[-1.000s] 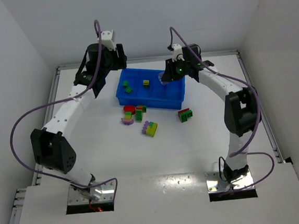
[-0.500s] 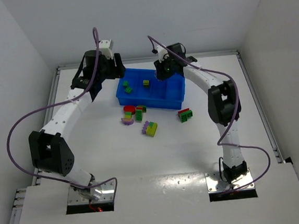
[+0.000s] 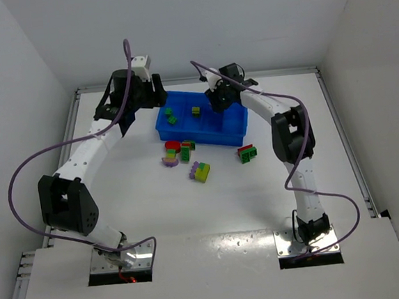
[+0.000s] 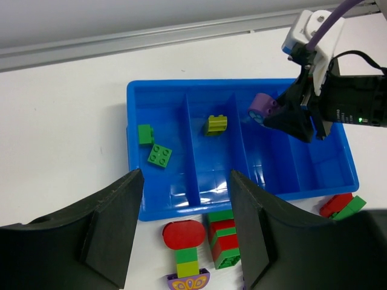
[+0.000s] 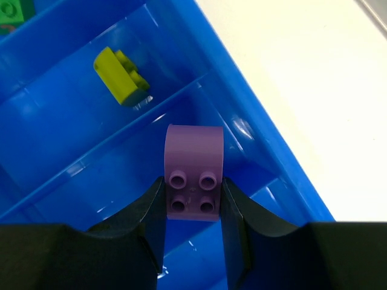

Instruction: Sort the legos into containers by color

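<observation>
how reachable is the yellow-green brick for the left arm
Probably yes: left claw hangs open by the tray, yellow-green brick lies alone, right claw holds a purple brick one compartment over.

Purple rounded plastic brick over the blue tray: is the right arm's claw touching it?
Touching. The right wrist view shows fingers of the right gripper pressed against both sides of the purple brick, no gap.

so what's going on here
Legos are being sorted by colour into a blue tray. The right hand grips a purple brick above the compartment next to the yellow-green brick; two green bricks lie in the leftmost one. The left hand hangs open and empty nearby. Mixed clusters lie on the table.
</observation>
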Motion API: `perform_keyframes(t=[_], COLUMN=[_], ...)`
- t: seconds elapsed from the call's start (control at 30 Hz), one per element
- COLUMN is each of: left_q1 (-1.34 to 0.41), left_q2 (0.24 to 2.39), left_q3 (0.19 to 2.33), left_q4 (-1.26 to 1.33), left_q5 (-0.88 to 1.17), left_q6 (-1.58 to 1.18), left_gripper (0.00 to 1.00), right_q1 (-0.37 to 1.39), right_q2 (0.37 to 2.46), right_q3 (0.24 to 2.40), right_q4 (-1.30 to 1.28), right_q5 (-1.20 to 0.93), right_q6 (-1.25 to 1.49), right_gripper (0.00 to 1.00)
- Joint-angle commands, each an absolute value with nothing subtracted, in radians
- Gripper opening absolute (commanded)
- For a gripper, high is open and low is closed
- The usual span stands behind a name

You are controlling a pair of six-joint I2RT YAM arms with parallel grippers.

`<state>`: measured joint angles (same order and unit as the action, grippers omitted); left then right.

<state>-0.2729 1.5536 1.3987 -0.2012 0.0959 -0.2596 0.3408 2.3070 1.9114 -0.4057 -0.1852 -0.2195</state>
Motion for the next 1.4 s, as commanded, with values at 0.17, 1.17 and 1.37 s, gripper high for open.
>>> perform_keyframes(t=[0.17,1.17,1.37], left_q1=[-0.252,-0.354,-0.491], left_q2=[1.523,1.324,1.302], left_q3=[1.382,1.078,1.055], left_q4=[-0.186,-0.265,-0.412], left_q5=[0.124,0.348,0.333], left_q6=[-0.275,-0.034,0.248], left_gripper=[0.64,0.62,0.65], right_q1=[0.342,0.316,0.293], right_q2=[2.342,1.438,1.211], right_q3=[1.971,1.380,1.125], right_q4=[-0.399,-0.551,-0.595], right_q5=[-0.166,-0.187,-0.192], right_q6=[-0.273,-0.156,-0.175], right_gripper=[0.32,0.56,0.80])
